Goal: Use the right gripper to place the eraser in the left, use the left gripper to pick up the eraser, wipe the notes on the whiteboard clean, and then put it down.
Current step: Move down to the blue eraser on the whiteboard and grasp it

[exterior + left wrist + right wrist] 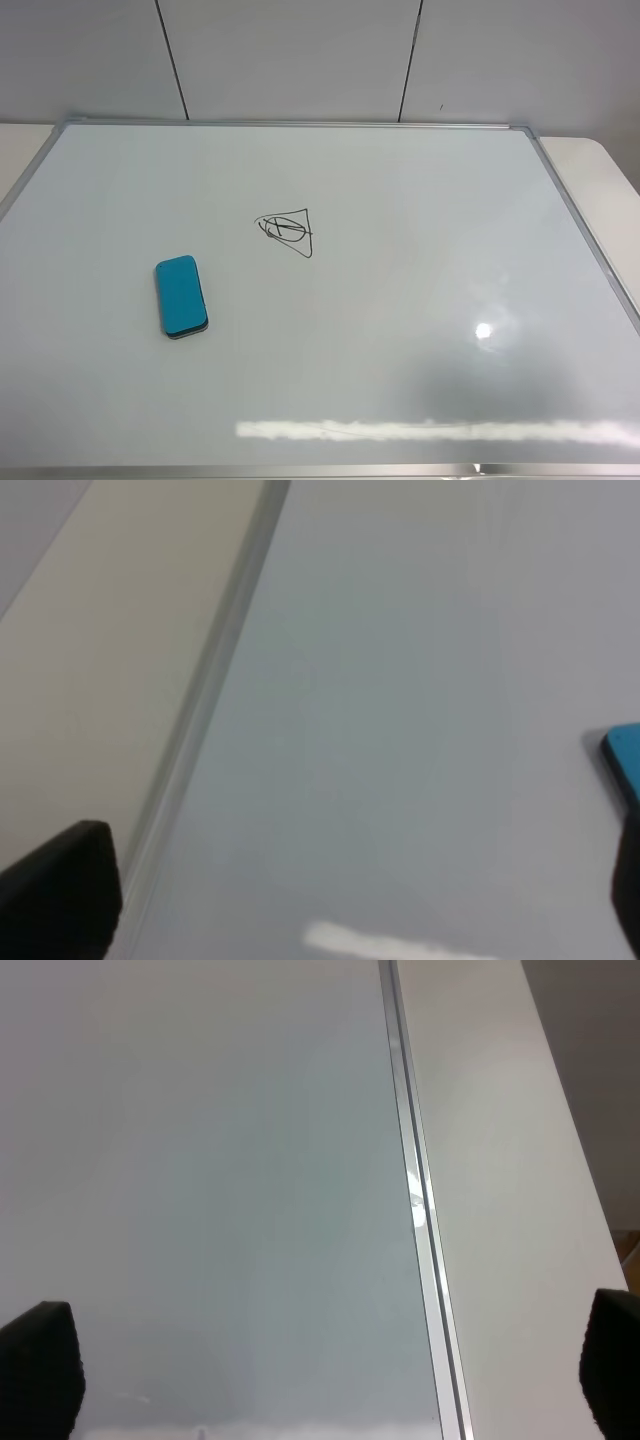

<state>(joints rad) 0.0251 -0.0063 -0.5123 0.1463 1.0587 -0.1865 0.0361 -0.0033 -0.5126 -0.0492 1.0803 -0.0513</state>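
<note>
A teal eraser [181, 295] with a dark base lies flat on the left part of the whiteboard [400, 300]. The notes [287, 230], a black scribbled triangle with a circle, sit near the board's middle, up and right of the eraser. Neither gripper shows in the exterior view. In the left wrist view my left gripper [345, 900] is open and empty above the board near its frame, and a corner of the eraser [625, 760] shows at the picture's edge. In the right wrist view my right gripper [325, 1370] is open and empty above the board.
The board's metal frame [580, 215] runs around it, over a pale table [600, 165]. The frame also shows in the left wrist view [200, 710] and in the right wrist view [420, 1210]. A panelled wall [300, 55] stands behind.
</note>
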